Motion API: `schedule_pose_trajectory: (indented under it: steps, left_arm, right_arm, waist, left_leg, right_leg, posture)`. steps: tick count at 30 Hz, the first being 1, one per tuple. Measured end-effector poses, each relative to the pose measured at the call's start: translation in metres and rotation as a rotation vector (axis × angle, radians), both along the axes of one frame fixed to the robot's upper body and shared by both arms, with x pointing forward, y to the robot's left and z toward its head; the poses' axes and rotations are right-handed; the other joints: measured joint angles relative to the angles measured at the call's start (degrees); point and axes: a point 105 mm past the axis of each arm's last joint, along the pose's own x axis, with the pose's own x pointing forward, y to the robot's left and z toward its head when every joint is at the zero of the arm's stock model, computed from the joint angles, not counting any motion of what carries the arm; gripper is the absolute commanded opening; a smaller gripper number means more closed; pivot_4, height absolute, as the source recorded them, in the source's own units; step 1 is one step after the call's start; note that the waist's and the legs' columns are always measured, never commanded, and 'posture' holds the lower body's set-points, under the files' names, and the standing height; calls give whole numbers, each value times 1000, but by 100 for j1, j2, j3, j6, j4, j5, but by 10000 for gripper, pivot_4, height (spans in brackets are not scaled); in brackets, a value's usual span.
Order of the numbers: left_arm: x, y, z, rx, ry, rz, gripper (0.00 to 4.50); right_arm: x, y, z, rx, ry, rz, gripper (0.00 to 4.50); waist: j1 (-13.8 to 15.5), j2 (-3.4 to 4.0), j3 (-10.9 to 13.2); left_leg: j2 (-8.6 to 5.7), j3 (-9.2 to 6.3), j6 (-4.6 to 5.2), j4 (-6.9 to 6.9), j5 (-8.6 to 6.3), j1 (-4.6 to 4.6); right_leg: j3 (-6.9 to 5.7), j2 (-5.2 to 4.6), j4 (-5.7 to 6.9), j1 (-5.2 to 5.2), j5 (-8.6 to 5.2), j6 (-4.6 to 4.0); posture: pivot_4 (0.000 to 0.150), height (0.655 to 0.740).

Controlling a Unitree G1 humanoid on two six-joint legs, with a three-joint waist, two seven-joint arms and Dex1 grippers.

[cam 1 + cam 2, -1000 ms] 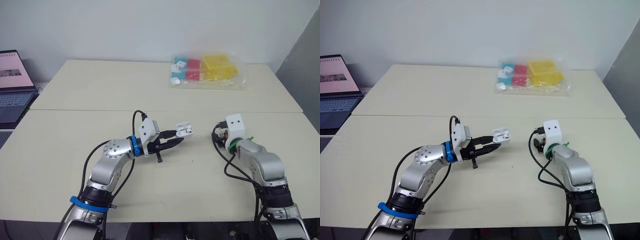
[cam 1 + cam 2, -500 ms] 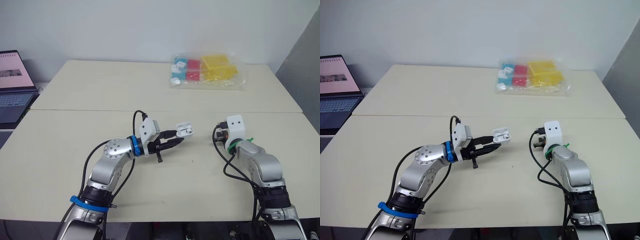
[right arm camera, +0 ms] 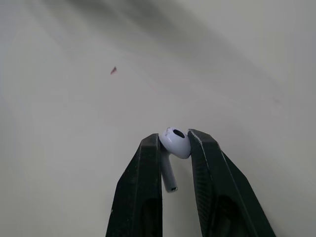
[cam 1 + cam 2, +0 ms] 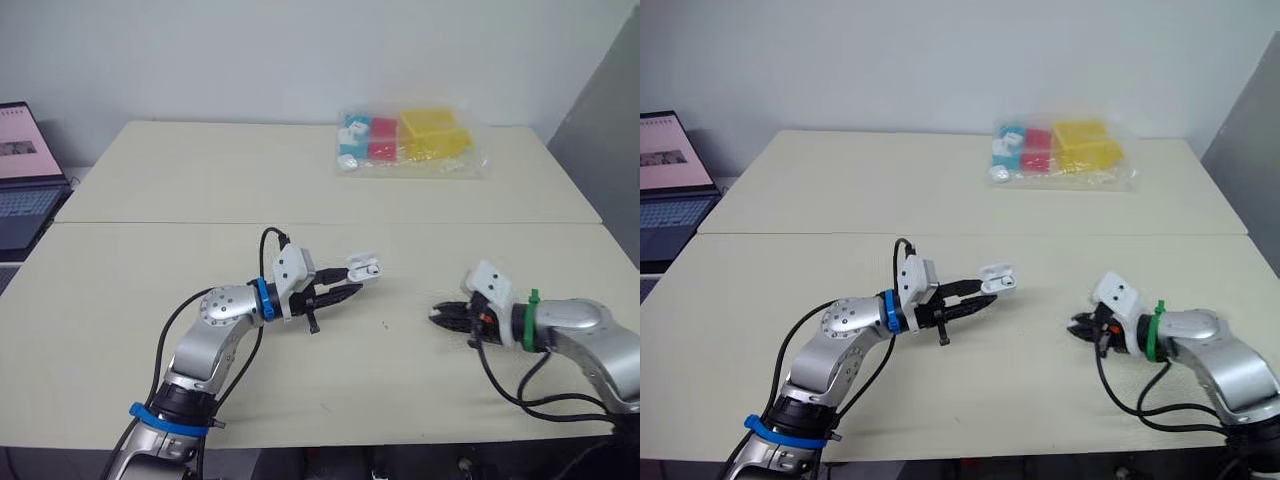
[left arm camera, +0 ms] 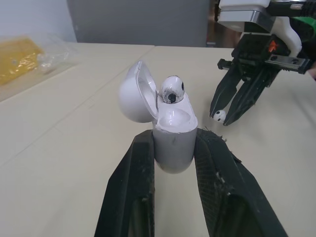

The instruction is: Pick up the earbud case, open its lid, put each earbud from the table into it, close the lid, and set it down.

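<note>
Left eye view takes in the pale table [image 4: 200,180], a laptop [image 4: 20,190] at its far left edge and a clear bag of coloured boxes [image 4: 410,140] at the back, just right of centre. Near centre, the left gripper [image 4: 350,288] clamps the white earbud case [image 5: 173,143], lid swung open, one earbud [image 5: 172,90] seated inside. To its right, well apart, the right gripper [image 4: 438,314] pinches the second earbud [image 3: 176,141] close to the tabletop.

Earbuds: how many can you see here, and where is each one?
2. The first earbud sits in the open earbud case held by the left gripper; the second earbud is pinched between the fingers of the right gripper.
</note>
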Motion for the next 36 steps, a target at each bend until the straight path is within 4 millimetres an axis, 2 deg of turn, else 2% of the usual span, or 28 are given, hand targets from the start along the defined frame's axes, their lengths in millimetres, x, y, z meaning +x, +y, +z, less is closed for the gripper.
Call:
schedule_pose_trajectory:
  steps: [4, 5, 9, 12, 22, 23, 30, 36]
  left_arm:
    - [-7, 4, -4, 20, 12, 4, 7783]
    - [-8, 5, -6, 25, 21, 10, 7783]
    - [-11, 4, -2, 26, 19, 7, 7783]
    - [-13, 4, -1, 30, 19, 4, 7783]
    - [-12, 5, -3, 33, 52, 19, 7783]
    - [-12, 5, -3, 32, 52, 21, 7783]
    - [-13, 4, -2, 31, 58, 21, 7783]
    - [-13, 4, -1, 30, 55, 20, 7783]
  right_arm:
    - [-6, -44, -1, -231, 0, 172, 4414]
    - [-7, -49, -2, -265, 5, 208, 4414]
    - [-11, -57, -13, -339, 32, 355, 4414]
    - [-9, -59, -13, -367, 34, 412, 4414]
    - [-6, -55, -16, -348, 82, 429, 4414]
    - [-6, -55, -16, -349, 81, 428, 11478]
    - [-6, -54, -15, -350, 64, 446, 34624]
    - [-8, -49, 9, -331, 0, 452, 34886]
  waist:
    - [20, 6, 3]
    - [20, 4, 3]
    - [5, 5, 3]
    - [7, 7, 4]
    - [32, 7, 4]
    - [32, 7, 4]
    - [31, 7, 4]
    - [41, 8, 4]
  left_leg:
    - [-2, 2, 0, -2, 0, 16]
    - [1, 2, 0, -3, 0, 16]
    - [2, 3, 0, -7, 0, 14]
    - [2, 4, -1, -5, 0, 15]
    - [1, 5, -1, -2, 1, 20]
    - [1, 5, -1, -2, 1, 20]
    - [1, 9, -2, 1, 1, 28]
    - [1, 6, -2, -1, 1, 25]
  right_leg:
    - [0, -1, 3, 9, -2, -4]
    - [0, 2, 2, 8, -3, -5]
    - [4, 5, 3, 5, -4, -6]
    - [5, 4, 3, 6, -4, -6]
    - [6, 2, 13, 8, -3, -6]
    - [6, 2, 13, 8, -3, -6]
    - [10, 2, 21, 11, -3, -6]
    - [8, 1, 19, 10, -3, -7]
  posture:
    - [1500, 7359]
    - [1500, 7359]
    - [1500, 7359]
    - [1500, 7359]
    - [1500, 7359]
    - [1500, 7359]
    - [1500, 7359]
    - [1500, 7359]
